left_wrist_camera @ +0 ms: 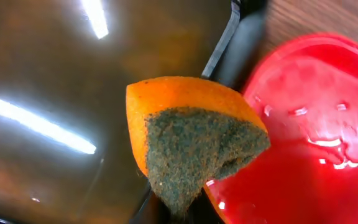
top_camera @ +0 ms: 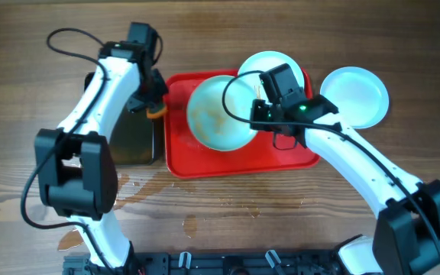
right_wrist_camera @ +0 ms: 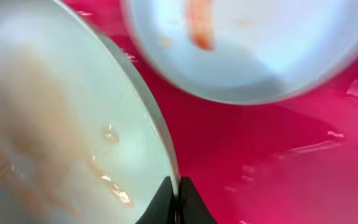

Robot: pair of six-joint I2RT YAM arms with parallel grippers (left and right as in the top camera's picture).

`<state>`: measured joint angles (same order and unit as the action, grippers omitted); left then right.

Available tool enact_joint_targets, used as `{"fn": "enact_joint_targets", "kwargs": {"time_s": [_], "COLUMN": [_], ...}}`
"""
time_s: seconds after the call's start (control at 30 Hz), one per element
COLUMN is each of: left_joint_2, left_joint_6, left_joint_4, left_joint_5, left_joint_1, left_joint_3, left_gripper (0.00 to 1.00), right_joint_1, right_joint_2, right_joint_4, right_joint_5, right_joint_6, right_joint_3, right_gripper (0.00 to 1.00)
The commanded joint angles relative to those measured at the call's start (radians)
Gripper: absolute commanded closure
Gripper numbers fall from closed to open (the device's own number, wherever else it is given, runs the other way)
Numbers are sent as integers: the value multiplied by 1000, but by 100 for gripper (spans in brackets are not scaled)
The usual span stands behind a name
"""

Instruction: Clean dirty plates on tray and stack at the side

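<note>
**Plate wiping, grasp stage.** The right claw (right_wrist_camera: 173,200) is shown clenched on the rim of a smeared plate (top_camera: 218,113). This plate is held raised over the red tray (top_camera: 205,162), presumably so that its face is offered for wiping. A sponge (left_wrist_camera: 191,140) is grasped by the left claw (top_camera: 153,105) at the border of the black water tray (top_camera: 132,141), within reach of both. A second soiled plate (top_camera: 270,65) is left on the red tray. A third plate (top_camera: 355,95) lies on the table beside it, judged to be the start of the stack.
</note>
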<state>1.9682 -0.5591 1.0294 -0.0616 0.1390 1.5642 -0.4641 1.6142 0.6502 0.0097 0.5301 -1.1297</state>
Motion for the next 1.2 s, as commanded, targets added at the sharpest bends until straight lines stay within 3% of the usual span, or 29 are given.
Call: {"fn": "enact_joint_targets", "kwargs": {"time_s": [0.0,0.23,0.43,0.53,0.87,1.0,1.1,1.17], "left_joint_2": [-31,-31,-31,-31,-31,-31,-31,-31], "left_joint_6": [6,58,58,58,58,58,58,58], "left_joint_4": [0,4,11,11,23,26,36,47], "left_joint_5": [63,125,125,125,125,125,125,125], "left_joint_1": [-84,-142,-142,-142,-142,-142,-142,-142], "left_joint_3": [11,11,11,11,11,11,11,11], "left_gripper": [96,96,96,96,96,96,96,96], "right_joint_1": [2,-98,-328,-429,-482,-482,-481,-475], "right_joint_2": [-10,-12,-12,-12,-12,-12,-12,-12], "right_joint_4": [54,178,138,39,-249,-246,-229,-168], "right_joint_5": [206,578,1067,1268,1436,1418,1294,1137], "right_joint_6": [-60,-69,-234,-356,-608,-570,-503,-386], "right_joint_3": [-5,-88,-113,-113,-113,-113,-113,-113], "right_gripper": [96,96,96,96,96,96,96,96]}}
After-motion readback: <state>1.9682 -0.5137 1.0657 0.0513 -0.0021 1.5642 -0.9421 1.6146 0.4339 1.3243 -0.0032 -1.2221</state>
